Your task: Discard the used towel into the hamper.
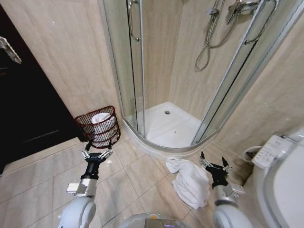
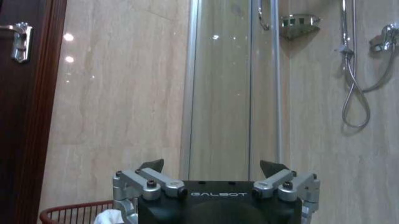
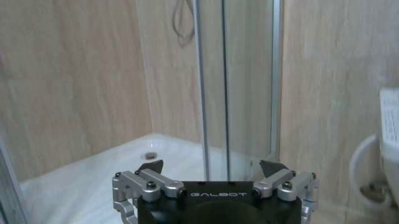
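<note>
A crumpled white towel (image 1: 191,181) lies on the tiled floor in front of the shower base. The hamper (image 1: 97,126), a dark reddish-brown wire basket, stands by the wall left of the shower door, with white cloth inside; its rim (image 2: 68,211) also shows in the left wrist view. My left gripper (image 1: 97,153) is open, held just in front of the hamper. My right gripper (image 1: 213,162) is open too, hovering beside the towel's right edge. Both hold nothing, as the left wrist view (image 2: 212,164) and right wrist view (image 3: 212,164) confirm.
A glass corner shower (image 1: 166,118) with a white base stands ahead. A dark door (image 1: 28,109) is at the left. A toilet (image 1: 280,180) with a side control panel sits at the right.
</note>
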